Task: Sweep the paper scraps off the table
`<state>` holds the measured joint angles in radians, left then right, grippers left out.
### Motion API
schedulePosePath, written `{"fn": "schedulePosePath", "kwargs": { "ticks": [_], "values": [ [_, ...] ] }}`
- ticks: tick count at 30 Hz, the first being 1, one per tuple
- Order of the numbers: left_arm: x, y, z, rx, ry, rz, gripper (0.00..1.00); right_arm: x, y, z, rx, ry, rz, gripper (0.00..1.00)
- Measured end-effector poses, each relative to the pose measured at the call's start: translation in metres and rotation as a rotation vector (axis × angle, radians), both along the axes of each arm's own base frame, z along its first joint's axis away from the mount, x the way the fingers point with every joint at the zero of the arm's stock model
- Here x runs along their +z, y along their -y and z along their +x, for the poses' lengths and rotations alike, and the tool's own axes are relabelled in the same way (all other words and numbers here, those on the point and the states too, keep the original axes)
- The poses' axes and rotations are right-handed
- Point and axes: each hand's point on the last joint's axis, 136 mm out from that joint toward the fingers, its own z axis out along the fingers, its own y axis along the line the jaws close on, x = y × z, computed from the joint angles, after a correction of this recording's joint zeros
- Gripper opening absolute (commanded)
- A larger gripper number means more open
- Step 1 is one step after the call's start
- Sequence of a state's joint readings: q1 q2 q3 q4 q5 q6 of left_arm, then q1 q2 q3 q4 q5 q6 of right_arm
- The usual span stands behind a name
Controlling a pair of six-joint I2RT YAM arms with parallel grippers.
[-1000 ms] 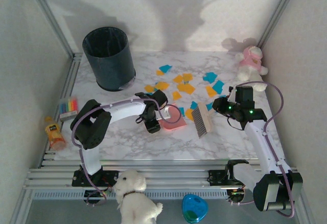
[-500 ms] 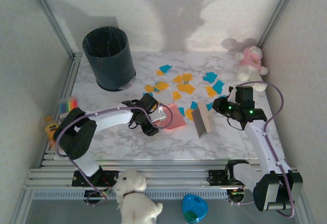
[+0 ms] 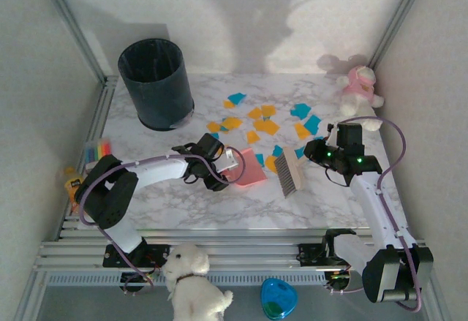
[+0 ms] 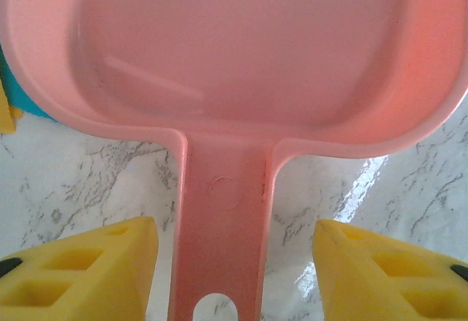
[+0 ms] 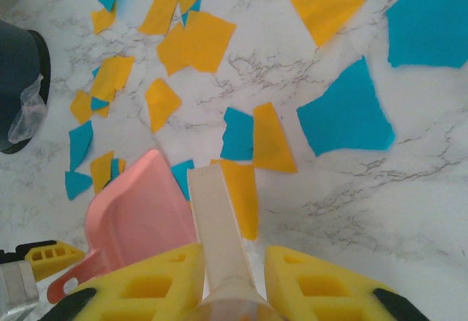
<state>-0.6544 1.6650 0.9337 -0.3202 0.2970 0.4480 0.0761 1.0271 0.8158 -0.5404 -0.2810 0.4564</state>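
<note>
1. Pink plastic dustpan [image 4: 241, 58], left wrist view: pan cut by top, left and right edges; handle and hanging hole cut by bottom edge.
2. Teal paper scrap [image 4: 14, 98], far left: mostly hidden under pan.
3. Cream plastic brush [image 5: 216, 215], right wrist view: handle's lower end hidden between yellow pads of right gripper [image 5: 230, 281].
4. Dark round bin [image 5: 14, 72], left edge: cut off.

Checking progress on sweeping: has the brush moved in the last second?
No. The brush keeps its spot and angle relative to the black bin.
</note>
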Motion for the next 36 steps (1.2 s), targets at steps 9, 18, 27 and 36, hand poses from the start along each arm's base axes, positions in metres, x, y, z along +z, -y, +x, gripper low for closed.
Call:
{"fn": "schedulePosePath", "kwargs": {
  "ticks": [9, 18, 27, 36],
  "values": [
    [-0.012, -0.002, -0.001, 0.001, -0.026, 0.020, 0.43, -0.001, 0.000, 0.000, -0.001, -0.003, 0.000, 0.03],
    [-0.013, -0.002, -0.004, -0.010, -0.036, 0.022, 0.16, -0.002, 0.000, 0.001, 0.000, -0.009, -0.001, 0.03],
    [-0.006, -0.005, -0.013, -0.011, -0.100, 0.048, 0.00, -0.002, 0.000, 0.000, 0.001, -0.009, 0.002, 0.03],
    [0.009, -0.012, -0.022, -0.002, -0.113, 0.076, 0.00, -0.002, 0.000, 0.000, 0.002, -0.008, 0.002, 0.03]
  ]
}}
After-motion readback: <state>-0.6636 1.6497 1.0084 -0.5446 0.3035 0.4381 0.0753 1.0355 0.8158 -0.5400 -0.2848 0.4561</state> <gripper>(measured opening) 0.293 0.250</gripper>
